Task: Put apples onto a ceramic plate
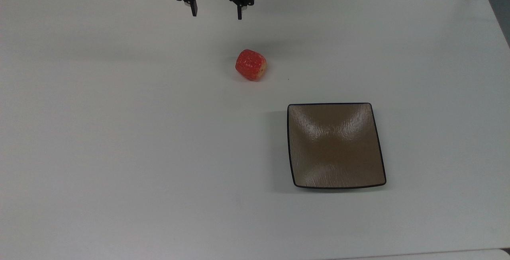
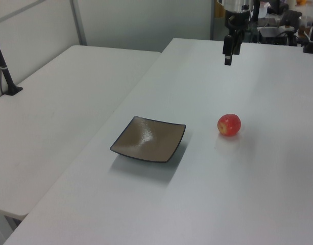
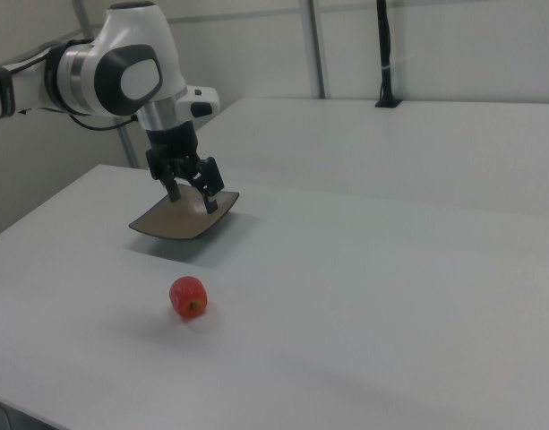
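We're at the reach: gripper (image 1: 215,12) hangs jaws apart above the table (image 1: 119,132), short of the apple (image 1: 250,65); next, descend over it, plate (image 1: 335,145) waiting empty.

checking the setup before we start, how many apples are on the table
1. The apple lies on the white table, apart from the brown plate, toward the top view's upper left of it. The plate holds nothing.

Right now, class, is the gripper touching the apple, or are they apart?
Apart. In the top view, bare white table lies between the open gripper and the apple; the left view shows the gripper raised well above the apple.
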`<state>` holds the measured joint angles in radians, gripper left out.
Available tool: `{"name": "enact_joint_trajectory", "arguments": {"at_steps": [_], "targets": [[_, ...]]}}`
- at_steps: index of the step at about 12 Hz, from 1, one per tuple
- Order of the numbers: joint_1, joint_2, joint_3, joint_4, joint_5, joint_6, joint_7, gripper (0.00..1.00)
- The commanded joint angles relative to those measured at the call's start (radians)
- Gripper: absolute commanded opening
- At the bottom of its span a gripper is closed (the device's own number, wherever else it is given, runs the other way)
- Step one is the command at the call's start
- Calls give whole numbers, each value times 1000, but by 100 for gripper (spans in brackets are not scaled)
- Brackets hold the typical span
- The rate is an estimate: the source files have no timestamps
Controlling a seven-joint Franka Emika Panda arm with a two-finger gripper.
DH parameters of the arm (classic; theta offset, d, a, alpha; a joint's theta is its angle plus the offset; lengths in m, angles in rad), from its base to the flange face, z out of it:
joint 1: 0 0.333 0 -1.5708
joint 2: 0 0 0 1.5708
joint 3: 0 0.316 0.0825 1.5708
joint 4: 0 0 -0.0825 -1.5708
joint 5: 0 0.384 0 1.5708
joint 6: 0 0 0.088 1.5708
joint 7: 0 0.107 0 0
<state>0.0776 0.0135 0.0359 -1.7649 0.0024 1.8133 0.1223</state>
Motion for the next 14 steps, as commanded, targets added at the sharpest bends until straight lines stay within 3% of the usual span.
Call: {"name": "enact_joint_trajectory", "arguments": {"at_steps": [1, 14], "targets": [[-6, -3, 10, -10, 24, 20, -10, 100], [67, 56, 15, -54, 45, 75, -16, 100]]}}
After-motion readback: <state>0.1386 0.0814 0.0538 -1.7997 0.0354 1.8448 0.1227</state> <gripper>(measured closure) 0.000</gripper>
